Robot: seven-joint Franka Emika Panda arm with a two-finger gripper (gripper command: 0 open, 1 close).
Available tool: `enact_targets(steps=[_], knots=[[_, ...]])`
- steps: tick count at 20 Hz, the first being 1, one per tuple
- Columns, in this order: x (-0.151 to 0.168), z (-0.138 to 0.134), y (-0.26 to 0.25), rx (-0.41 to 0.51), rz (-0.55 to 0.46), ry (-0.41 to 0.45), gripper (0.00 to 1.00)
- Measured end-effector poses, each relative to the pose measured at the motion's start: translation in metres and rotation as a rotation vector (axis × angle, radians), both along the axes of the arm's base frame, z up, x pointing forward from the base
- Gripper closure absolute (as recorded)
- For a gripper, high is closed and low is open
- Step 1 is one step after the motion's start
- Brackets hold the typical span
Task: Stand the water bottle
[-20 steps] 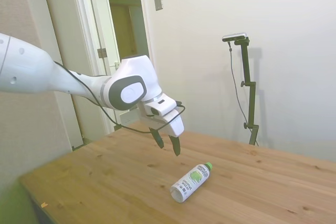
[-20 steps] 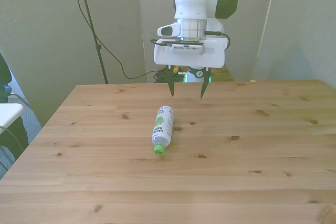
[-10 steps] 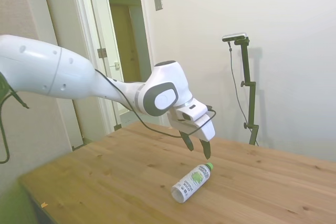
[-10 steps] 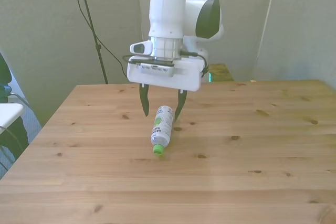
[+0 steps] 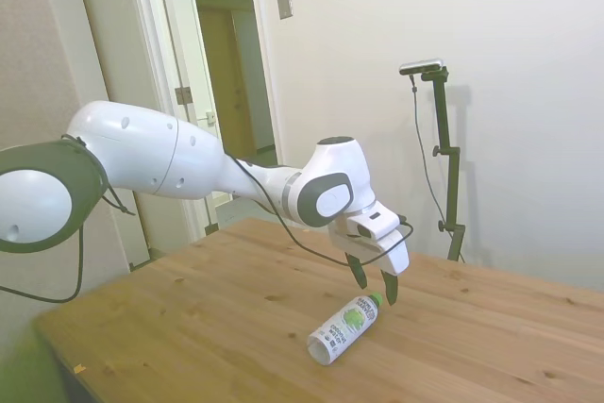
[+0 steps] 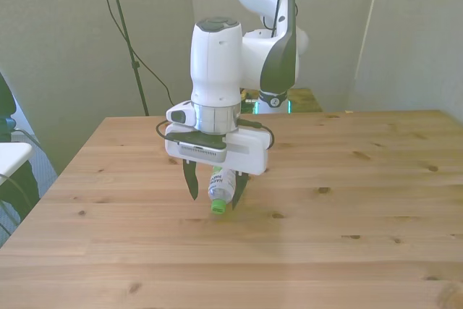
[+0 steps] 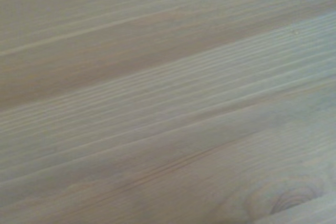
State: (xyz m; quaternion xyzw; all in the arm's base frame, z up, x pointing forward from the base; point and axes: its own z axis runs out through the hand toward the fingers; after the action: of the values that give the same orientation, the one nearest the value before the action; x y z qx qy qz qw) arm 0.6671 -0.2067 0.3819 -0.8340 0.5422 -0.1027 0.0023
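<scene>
Green-capped clear water bottle (image 5: 342,328) flat on its side

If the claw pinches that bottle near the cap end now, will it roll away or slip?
The water bottle lies on its round side on the bare wooden table, so a nudge across it could roll it. It looks clear and possibly empty, so probably light and easily shoved. The open claw straddles the neck end; smooth plastic there may slip or pivot.
</scene>
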Motion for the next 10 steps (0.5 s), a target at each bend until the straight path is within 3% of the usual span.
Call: enact_targets(steps=[4,5,10], knots=[[0.001,-0.009,0.002,0.003,0.006,0.014,0.00],[0.001,-0.009,0.002,0.004,0.008,0.017,1.00],[-0.002,-0.016,0.003,0.015,0.008,0.051,1.00]])
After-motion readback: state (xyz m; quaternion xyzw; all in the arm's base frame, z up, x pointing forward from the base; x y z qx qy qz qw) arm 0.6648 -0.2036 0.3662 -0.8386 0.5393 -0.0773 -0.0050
